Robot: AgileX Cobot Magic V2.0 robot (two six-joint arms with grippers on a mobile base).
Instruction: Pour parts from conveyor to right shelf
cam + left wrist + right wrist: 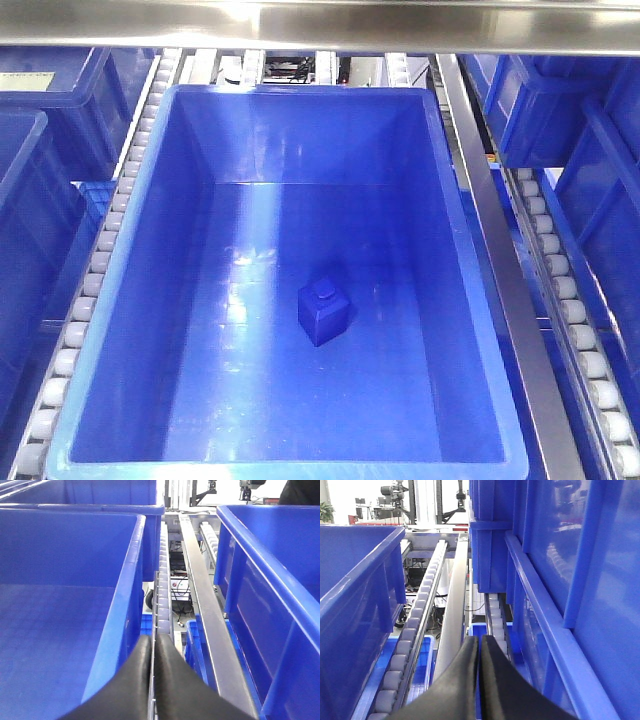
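Note:
One part, a small bright-blue block (323,311) with a square stud on top, stands on the floor of a large blue bin (150,300). That bin rests on the right shelf (500,270), a steel rack with rows of white rollers (100,260). No gripper appears in the front view. My left gripper (153,641) is shut and hovers over the gap beside a roller row (164,580). My right gripper (480,639) is also shut, with nothing in it, above the gap next to a steel rail (455,605). The conveyor is out of view.
More blue bins stand on both sides: two at the left (127,595), one at the right (260,580), and stacked ones close on the right (545,580). A steel crossbar (320,25) runs overhead. Lower bins (425,665) show under the rollers.

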